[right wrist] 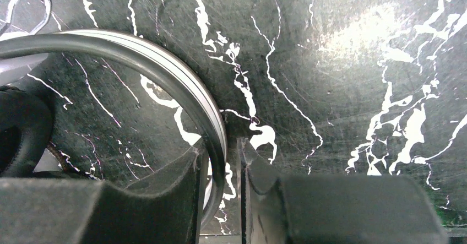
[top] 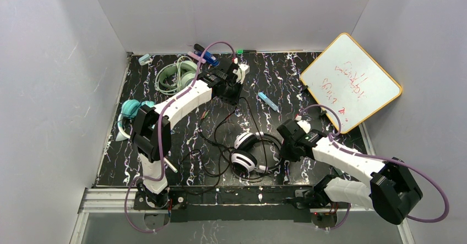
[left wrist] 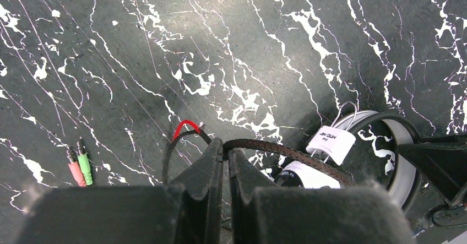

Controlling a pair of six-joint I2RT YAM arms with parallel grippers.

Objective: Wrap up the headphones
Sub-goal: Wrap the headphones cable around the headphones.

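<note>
Black-and-white headphones (top: 249, 153): they lie flat on the black marble table (top: 275, 68), at 6 o'clock, close to the near edge and between the two arm bases.
Band (right wrist: 165, 73): a grey curved hoop. It runs right between the two fingers of the right gripper.
Black cable (left wrist: 286, 153): it lies in loose loops on the table, from 9 to 12 o'clock of the headphones. One strand goes up to the left gripper.
Right gripper (right wrist: 220, 145): it sits at 3 o'clock of the headphones. Its fingers are a little apart, one on each side of the band. A thin gap shows next to one finger, so it is not squeezing.
Right arm: its elbow sticks out past the table at 4 o'clock. The forearm reaches low toward 10 o'clock, back to the headphones.
Left gripper (left wrist: 226, 145): its fingers are pressed together and pinch the black cable at the tips. It is at 12 o'clock of the headphones.
Left arm: it goes up from its base at 7 o'clock. Then it stretches toward 1 o'clock, to the middle of the table, with the wrist pointing down.
Plugs (left wrist: 80, 167): one pink and one green. They lie side by side on the table, apart from the fingers.
Mint-green headphones (top: 179, 76): at 11 o'clock, with a pale cable in loops.
Teal headphones (top: 131, 110): at 9 o'clock, partly behind the left arm.
Whiteboard (top: 352, 81): at 2 o'clock, leaning on the wall, with red writing on it.
</note>
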